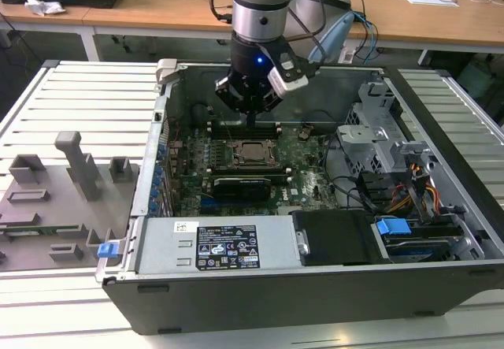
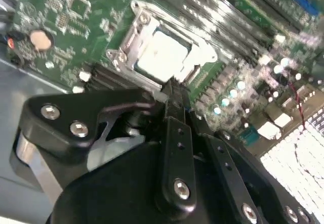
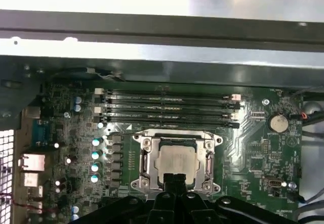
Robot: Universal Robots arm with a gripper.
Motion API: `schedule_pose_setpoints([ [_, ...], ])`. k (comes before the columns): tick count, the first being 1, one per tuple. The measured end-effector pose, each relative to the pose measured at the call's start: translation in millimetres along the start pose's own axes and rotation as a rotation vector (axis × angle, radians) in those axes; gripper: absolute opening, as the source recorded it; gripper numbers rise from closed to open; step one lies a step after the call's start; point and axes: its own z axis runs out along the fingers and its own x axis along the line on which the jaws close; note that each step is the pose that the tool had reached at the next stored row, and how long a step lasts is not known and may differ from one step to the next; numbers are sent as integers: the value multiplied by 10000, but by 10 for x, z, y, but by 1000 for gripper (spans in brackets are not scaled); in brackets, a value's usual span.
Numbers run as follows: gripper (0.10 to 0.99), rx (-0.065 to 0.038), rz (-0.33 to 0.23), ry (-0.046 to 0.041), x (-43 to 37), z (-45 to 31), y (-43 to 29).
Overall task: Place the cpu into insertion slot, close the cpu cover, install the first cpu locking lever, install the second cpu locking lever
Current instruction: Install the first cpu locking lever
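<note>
A white slatted table (image 1: 79, 89) is carrying everything, with wooden desks (image 1: 157, 10) running behind it. At the exterior view's left a grey fixture tray (image 1: 47, 207) is lying flat. Beside it an open computer case (image 1: 315, 286) is holding a green circuit board (image 3: 253, 148). There the cpu (image 3: 177, 159) is sitting in the insertion slot (image 3: 137, 140), and the cpu cover (image 3: 207, 161) is lying flat around it. The gripper (image 3: 174, 179) is hanging just over the chip's edge, fingers pressed together. A metal drive cage (image 1: 378, 144) is standing further right.
</note>
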Motion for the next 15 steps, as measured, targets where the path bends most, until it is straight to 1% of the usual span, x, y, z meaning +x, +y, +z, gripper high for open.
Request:
schedule_pose_setpoints([
  [1,106,-21,0,-146,92,0,3],
  [2,106,-59,0,-211,142,1,5],
  [3,106,-125,1,-232,174,2,6],
  [4,106,-276,2,-241,209,1,7],
  [5,106,-395,3,-248,234,2,8],
  [6,106,-478,5,-255,258,3,9],
  [7,106,-522,5,-269,290,6,10],
  [10,106,-539,3,-287,356,10,13],
  [15,106,-546,3,-297,521,25,19],
])
